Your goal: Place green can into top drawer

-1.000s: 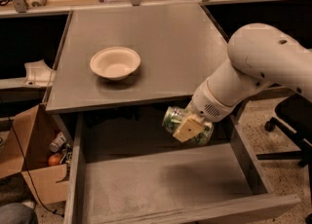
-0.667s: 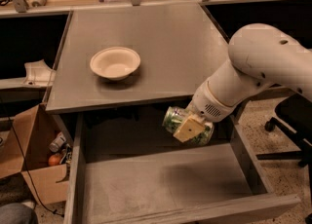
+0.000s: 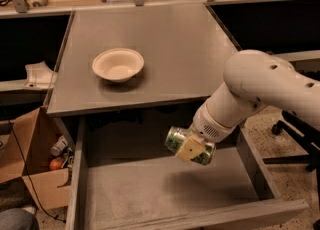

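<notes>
A white robot arm reaches in from the right. Its gripper (image 3: 193,149) carries the green can (image 3: 175,139) on its side, the jaws closed around the can's body, with a yellowish pad across its front.

Compared with a second ago, the can is lower. It has dropped slightly, from just below the front edge of the desk (image 3: 165,34) to a lower spot within the open top drawer (image 3: 145,194). It hangs above the rear right part of the bare grey bottom without touching it, and a soft shadow lies beneath it. The lowering seems under way and the release not yet made; the can likely needs to come down further before the jaws let go.

The drawer is pulled well out. On the grey desk a cream bowl (image 3: 118,64) sits left of centre, well apart from the can. On the floor at left stands an open brown cardboard box (image 3: 25,174). At right, part of a dark office chair (image 3: 295,139) stands on speckled flooring.
</notes>
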Available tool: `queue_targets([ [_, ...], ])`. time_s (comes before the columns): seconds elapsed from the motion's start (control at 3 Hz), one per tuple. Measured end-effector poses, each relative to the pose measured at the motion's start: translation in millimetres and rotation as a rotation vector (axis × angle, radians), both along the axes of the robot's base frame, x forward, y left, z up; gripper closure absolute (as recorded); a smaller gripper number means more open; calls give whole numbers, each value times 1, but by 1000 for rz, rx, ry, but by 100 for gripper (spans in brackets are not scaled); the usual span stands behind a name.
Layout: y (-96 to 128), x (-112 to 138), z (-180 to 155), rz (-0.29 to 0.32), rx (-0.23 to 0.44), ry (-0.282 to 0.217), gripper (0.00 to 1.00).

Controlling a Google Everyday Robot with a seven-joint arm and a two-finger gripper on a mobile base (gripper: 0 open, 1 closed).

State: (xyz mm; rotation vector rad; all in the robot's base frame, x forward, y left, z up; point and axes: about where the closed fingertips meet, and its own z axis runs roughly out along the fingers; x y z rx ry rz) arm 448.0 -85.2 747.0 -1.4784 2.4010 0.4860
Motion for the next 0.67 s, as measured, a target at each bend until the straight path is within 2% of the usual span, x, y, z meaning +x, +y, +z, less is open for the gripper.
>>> queue_targets([
  [0.33, 2, -6, -19, -6, -9, 42, 100],
  [0.67, 2, -6, -20, -7, -10, 45, 100],
])
